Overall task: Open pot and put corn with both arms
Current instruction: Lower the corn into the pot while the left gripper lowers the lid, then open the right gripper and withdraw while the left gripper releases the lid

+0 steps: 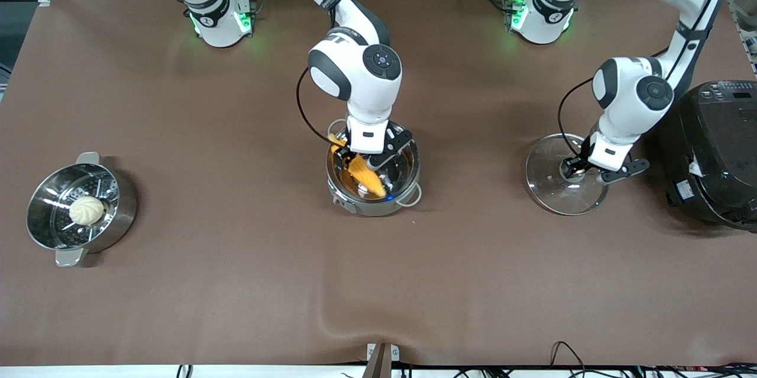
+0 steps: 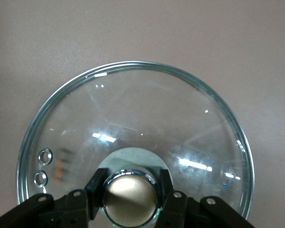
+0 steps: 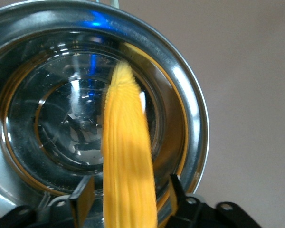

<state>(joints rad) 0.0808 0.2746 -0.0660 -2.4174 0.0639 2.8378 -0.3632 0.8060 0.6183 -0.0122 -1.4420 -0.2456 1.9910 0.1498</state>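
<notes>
The steel pot (image 1: 410, 175) stands open in the middle of the table. The yellow corn (image 1: 366, 178) lies slanted inside it, and it shows blurred in the right wrist view (image 3: 128, 152) over the pot's shiny floor (image 3: 61, 128). My right gripper (image 1: 362, 160) is over the pot with its fingers (image 3: 83, 194) spread, with a gap to the corn on each side. The glass lid (image 1: 547, 191) hangs just over the table toward the left arm's end. My left gripper (image 1: 576, 172) is shut on the lid's tan knob (image 2: 131, 197), and the glass (image 2: 133, 109) spreads out around it.
A steel steamer pot (image 1: 35, 212) with a white bun (image 1: 87, 210) sits at the right arm's end. The big black rice cooker (image 1: 715, 153) stands right beside the lid at the left arm's end. A fold in the brown cloth shows near the front edge.
</notes>
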